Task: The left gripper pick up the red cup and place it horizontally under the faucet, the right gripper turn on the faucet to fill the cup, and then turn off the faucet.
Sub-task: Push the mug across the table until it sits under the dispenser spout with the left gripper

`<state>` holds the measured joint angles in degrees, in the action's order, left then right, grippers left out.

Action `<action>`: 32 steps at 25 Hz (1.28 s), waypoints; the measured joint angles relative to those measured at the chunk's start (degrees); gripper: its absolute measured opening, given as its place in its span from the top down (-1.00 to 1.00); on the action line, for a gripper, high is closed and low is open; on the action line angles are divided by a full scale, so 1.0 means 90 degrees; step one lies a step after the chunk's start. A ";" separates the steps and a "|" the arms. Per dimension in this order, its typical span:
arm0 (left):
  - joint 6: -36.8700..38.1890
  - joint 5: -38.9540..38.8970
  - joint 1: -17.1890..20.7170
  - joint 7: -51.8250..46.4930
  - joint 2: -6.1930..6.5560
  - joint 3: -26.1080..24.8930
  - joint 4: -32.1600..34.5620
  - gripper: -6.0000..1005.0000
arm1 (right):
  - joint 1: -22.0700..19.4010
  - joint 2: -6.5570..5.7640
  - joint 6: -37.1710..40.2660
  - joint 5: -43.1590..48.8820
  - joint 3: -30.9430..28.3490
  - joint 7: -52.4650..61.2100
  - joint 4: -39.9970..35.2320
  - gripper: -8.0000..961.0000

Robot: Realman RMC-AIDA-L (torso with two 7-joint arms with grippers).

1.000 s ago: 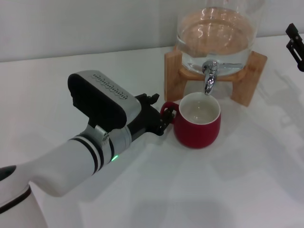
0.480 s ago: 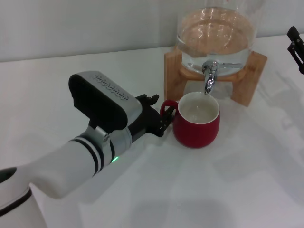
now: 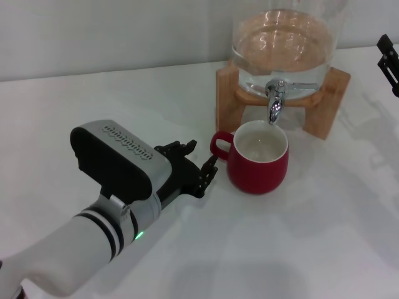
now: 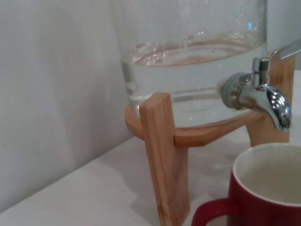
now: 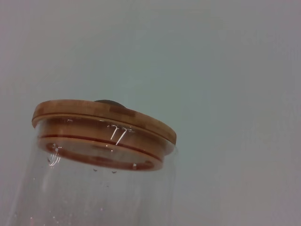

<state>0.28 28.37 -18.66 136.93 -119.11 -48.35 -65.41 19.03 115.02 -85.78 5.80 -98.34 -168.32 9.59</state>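
The red cup (image 3: 258, 159) stands upright on the white table, right under the chrome faucet (image 3: 275, 101) of the glass jar dispenser (image 3: 283, 40) on its wooden stand. My left gripper (image 3: 198, 159) is open and empty, just left of the cup's handle, apart from it. The left wrist view shows the cup (image 4: 263, 190), the faucet (image 4: 258, 93) and the stand (image 4: 165, 150) close up. My right gripper (image 3: 389, 61) shows only as a black part at the right edge, up beside the dispenser. The right wrist view shows the jar's wooden lid (image 5: 103, 122).
The white table (image 3: 312, 237) runs wide in front and to the left of the dispenser. A pale wall stands behind it.
My left gripper has drawn back from the cup's handle, to the left and toward me. The cup stays under the faucet. The right arm has not moved.
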 joint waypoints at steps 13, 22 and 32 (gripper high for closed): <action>-0.0018 0.0050 0.0080 0.0001 0.0002 0.0091 -0.0070 0.10 | -0.0006 -0.0002 -0.0022 0.0037 0.0054 0.0031 0.0017 -0.29; 0.0007 0.0000 -0.0237 -0.0042 0.0002 0.0125 0.0075 0.09 | -0.0024 0.0003 -0.0137 0.0039 0.0073 0.0060 -0.0002 -0.29; 0.0004 -0.0400 -0.0769 -0.0067 0.0001 0.0429 0.0328 0.09 | -0.0022 0.0004 -0.0137 0.0039 0.0127 0.0059 -0.0002 -0.29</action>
<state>0.31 24.76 -25.59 136.32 -119.10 -44.49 -62.46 18.83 115.05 -87.01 6.16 -97.20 -167.79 9.57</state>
